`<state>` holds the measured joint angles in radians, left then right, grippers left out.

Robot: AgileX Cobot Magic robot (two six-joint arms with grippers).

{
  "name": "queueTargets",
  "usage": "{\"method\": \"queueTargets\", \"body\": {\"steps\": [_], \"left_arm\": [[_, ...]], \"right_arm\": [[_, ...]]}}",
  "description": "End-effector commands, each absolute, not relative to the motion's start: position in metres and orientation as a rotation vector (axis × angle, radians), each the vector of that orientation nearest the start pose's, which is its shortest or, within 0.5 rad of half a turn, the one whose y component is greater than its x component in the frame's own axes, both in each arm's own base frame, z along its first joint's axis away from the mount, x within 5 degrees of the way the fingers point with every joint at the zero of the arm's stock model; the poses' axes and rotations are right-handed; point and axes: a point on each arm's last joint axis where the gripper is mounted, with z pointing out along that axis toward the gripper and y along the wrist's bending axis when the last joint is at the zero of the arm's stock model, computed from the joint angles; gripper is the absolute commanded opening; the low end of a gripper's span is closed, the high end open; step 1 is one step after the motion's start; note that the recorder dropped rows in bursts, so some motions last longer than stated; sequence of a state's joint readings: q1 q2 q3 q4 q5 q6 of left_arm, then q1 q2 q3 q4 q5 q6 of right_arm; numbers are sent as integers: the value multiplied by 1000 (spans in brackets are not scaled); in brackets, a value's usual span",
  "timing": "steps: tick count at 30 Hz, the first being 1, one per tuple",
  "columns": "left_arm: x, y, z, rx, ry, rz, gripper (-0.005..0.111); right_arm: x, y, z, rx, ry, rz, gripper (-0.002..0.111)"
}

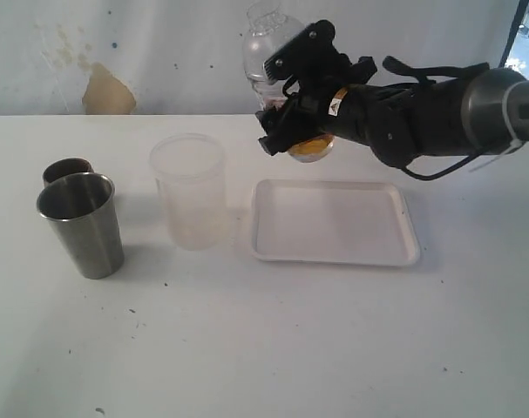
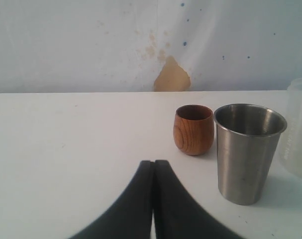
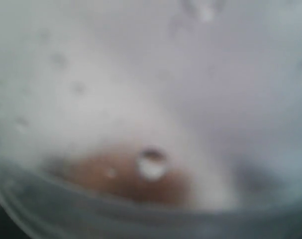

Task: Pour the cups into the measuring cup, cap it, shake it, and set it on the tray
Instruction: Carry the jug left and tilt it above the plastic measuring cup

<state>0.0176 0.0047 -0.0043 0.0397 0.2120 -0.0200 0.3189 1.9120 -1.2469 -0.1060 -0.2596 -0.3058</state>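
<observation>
- Right claw (image 1: 288,97): jaws spread wide around the measuring cup (image 1: 262,52), clamped on its lower half. The cup is held, not just touched.
- The cup is in the air, above the tray's (image 1: 334,222) far-left corner and clear of it. It is tilted, with its top leaning away from the tray.
- Orange contents (image 1: 309,150) sit at the cup's low end, just under the jaws.
- I can't tell whether the cap is on; the top is too washed out.
- Right wrist view is only blurred clear wall with droplets and a brown smear, so it's no help on finger placement.
- Handling, my read: thin clear plastic and a small fill, so it's light. The wall will likely flex if squeezed hard.
- It's smooth and round with wet beads on the wall, so I'd expect it to twist or slide in the jaws during a shake.
- Best hold is mid-body, across the width and below the cap line, firm but not crushing. The rounded base may rock on the tray when set down.
- Left claw (image 2: 153,194): fingers pressed together, nothing between them.
- Steel cup (image 1: 83,225) and brown cup (image 1: 65,168) stand well left of the tray, touching or nearly so.
- Tub (image 1: 190,196) stands just left of the tray.
</observation>
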Motion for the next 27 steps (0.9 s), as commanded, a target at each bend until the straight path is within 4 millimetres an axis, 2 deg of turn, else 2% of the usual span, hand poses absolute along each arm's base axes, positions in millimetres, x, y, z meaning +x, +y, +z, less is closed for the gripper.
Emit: {"method": "queueTargets", "body": {"steps": [1,6,12,16,21,27], "left_arm": [[56,1,195,-10,1687,24,0],[56,1,195,-10,1687,24,0],[56,1,195,-10,1687,24,0],[56,1,195,-10,1687,24,0],[56,1,195,-10,1687,24,0],[56,1,195,-10,1687,24,0]], "right_arm": [[421,144,239,-739,1659,-88,0],[417,158,241,-964,1538,-243,0],[418,160,247,-1007,1485,-289,0],[418,160,248,-1149,1391,-427,0],[428,161,255,-1114,1425,-422,0],[443,166,246,-1264,1352,-543,0]]}}
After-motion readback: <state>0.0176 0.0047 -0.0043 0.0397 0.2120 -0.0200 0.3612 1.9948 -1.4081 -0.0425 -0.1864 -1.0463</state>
